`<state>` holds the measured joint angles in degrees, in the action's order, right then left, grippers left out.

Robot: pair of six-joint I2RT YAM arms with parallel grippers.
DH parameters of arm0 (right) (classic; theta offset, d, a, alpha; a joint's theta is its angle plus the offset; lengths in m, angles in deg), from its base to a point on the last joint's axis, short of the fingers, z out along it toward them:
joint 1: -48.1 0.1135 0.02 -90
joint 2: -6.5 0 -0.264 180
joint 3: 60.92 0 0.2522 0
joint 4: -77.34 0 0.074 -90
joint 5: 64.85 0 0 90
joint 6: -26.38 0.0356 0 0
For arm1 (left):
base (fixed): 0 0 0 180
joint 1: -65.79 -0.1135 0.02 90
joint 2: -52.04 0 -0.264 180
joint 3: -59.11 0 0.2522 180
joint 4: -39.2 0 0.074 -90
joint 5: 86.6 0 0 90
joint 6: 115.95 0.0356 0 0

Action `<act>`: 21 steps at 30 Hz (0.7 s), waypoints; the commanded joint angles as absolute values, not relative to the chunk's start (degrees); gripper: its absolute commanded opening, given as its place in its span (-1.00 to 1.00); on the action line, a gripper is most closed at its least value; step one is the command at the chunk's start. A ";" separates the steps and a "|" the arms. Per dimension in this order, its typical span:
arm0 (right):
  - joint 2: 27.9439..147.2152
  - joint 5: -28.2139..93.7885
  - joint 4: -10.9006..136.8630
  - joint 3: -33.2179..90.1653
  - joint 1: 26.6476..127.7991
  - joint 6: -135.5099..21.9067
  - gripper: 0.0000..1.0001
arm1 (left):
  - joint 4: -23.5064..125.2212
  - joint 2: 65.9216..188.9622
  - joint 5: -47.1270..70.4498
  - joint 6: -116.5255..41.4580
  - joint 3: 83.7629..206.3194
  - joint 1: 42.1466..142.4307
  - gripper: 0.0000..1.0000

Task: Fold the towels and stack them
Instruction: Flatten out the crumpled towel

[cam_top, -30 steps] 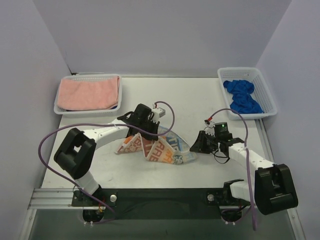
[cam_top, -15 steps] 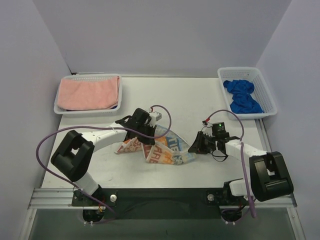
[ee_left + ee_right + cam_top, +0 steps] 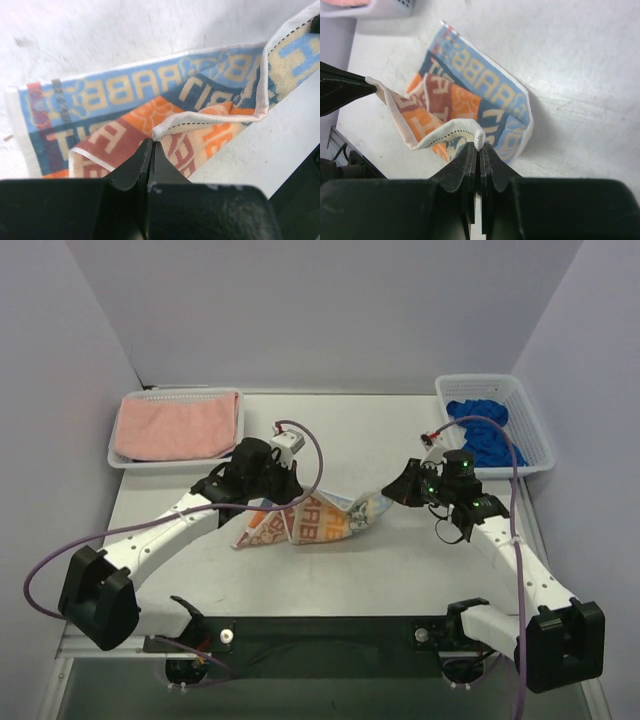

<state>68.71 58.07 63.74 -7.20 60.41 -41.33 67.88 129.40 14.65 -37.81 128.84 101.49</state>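
Note:
The white towel with orange and blue RABBIT lettering [image 3: 320,523] lies partly lifted at the table's middle. My left gripper [image 3: 288,498] is shut on one corner of its white hem; in the left wrist view the closed gripper [image 3: 151,144] pinches that hem above the printed cloth [image 3: 150,95]. My right gripper [image 3: 392,492] is shut on the other corner, its closed tips [image 3: 480,146] clamping a white hem fold of the towel [image 3: 470,95]. The hem hangs slack between the two grippers. A salmon-pink towel [image 3: 175,427] lies folded in the left basket. A royal-blue towel [image 3: 485,435] is crumpled in the right basket.
A white mesh basket [image 3: 115,462] stands at the back left of the table and another [image 3: 540,440] at the back right. Purple walls close in the back and both sides. Purple cables loop off both arms.
The right gripper has shut on the towel's right corner. Both grippers have risen and moved toward the back, lifting the towel's held edge off the table.

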 commanded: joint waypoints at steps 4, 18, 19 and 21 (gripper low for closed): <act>69.34 56.96 61.29 -3.56 60.93 -42.18 -1.00 | 65.00 126.39 14.12 -39.39 131.15 100.51 -1.00; 76.37 53.80 68.40 -19.12 64.79 -37.34 -1.00 | 50.68 130.78 18.52 -55.92 109.61 102.79 -1.00; 76.89 53.80 68.76 -19.30 64.88 -37.42 -1.00 | 49.28 131.92 18.60 -56.01 109.61 103.14 -1.00; 78.39 53.54 69.46 -19.65 64.88 -37.51 -1.00 | 47.52 133.15 18.69 -56.27 109.44 103.84 -1.00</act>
<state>77.37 54.55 65.53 -19.70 64.59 -37.97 56.62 132.31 17.38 -54.27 108.55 102.89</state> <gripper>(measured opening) 0.043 0.029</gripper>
